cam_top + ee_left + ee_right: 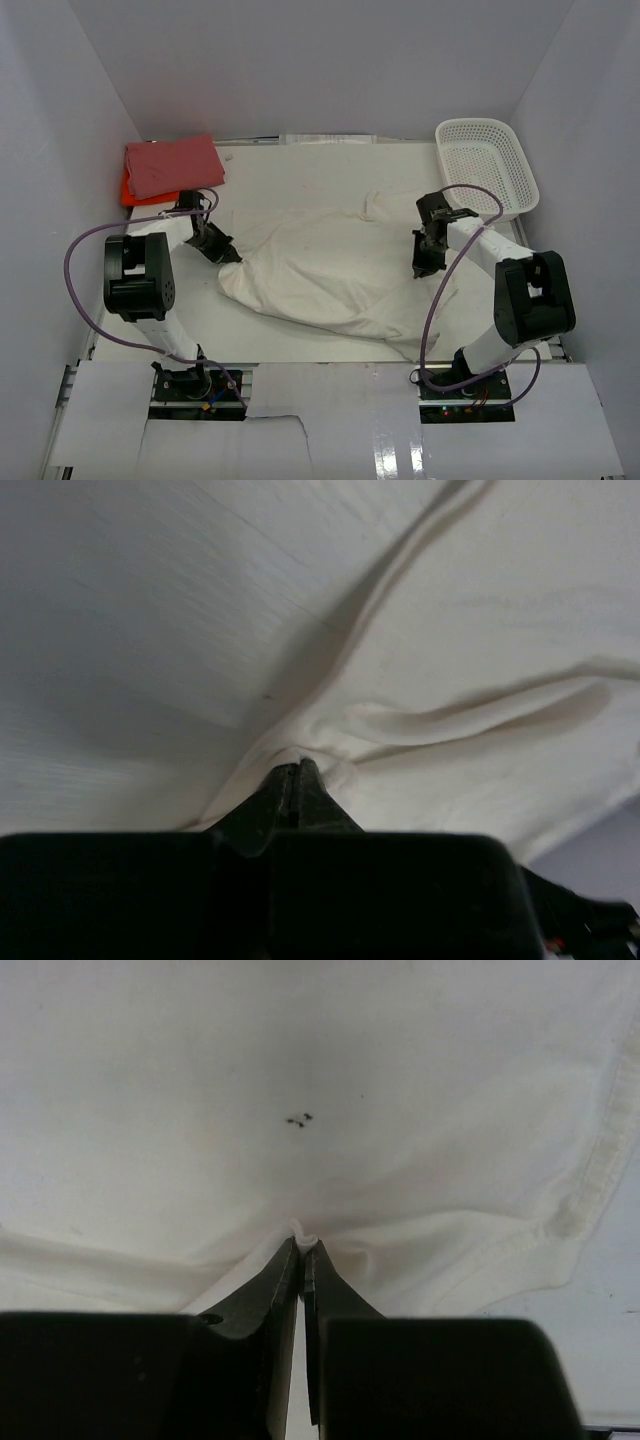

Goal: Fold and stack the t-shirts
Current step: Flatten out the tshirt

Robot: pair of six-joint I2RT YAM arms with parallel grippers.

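Cream t-shirt [330,275] lies rumpled at the middle of the surface [320,175]. Left hand [230,256] is clamped on its left edge, right hand [424,268] on its right edge, likely to draw it flat for folding. Pink-red t-shirt [172,163] rests folded on the orange t-shirt [127,191] at the far-left corner.

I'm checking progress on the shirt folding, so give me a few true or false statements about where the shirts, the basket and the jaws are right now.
1. The left jaws and right jaws are both shut on the cream shirt. True.
2. The cream shirt is folded into a neat rectangle. False: it lies spread out and rumpled.
3. The pink-red shirt lies folded on the orange shirt. True.
4. The basket stands at the far left. False: it stands at the far right.
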